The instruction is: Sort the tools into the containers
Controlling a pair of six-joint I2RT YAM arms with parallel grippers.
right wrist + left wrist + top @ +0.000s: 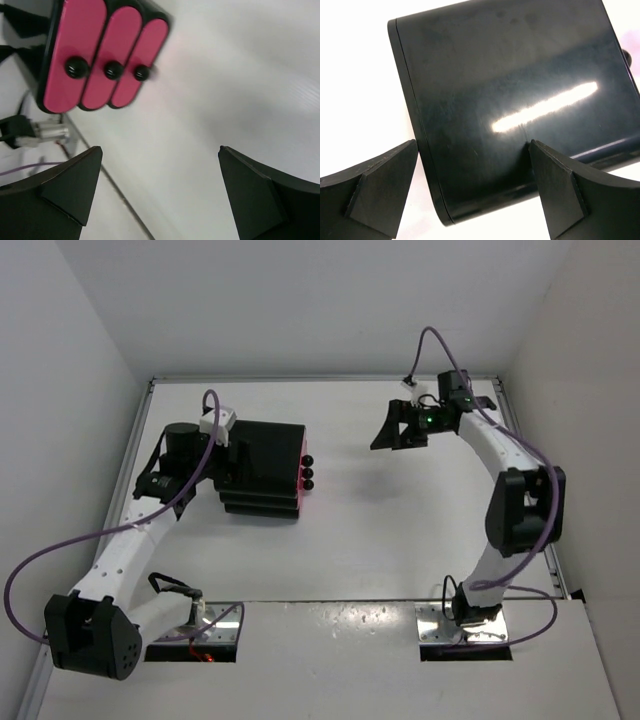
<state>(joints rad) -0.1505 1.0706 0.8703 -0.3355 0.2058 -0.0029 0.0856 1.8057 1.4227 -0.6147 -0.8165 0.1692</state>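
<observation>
Left pincer (472, 147) wide open, empty, hovering just over the top of the black cabinet (510, 75), likely to steady it. Three pink drawers (107, 55) all shut, knobs (113, 70) facing right; no tools visible in any view. Right pincer (160, 150) also open and empty above the table (400, 530), aimed at the knobs, probably for a pull.

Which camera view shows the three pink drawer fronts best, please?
The right wrist view: all three drawer fronts face it, knobs included. Top external shows only their thin pink edge; left wrist shows only the cabinet top.
</observation>
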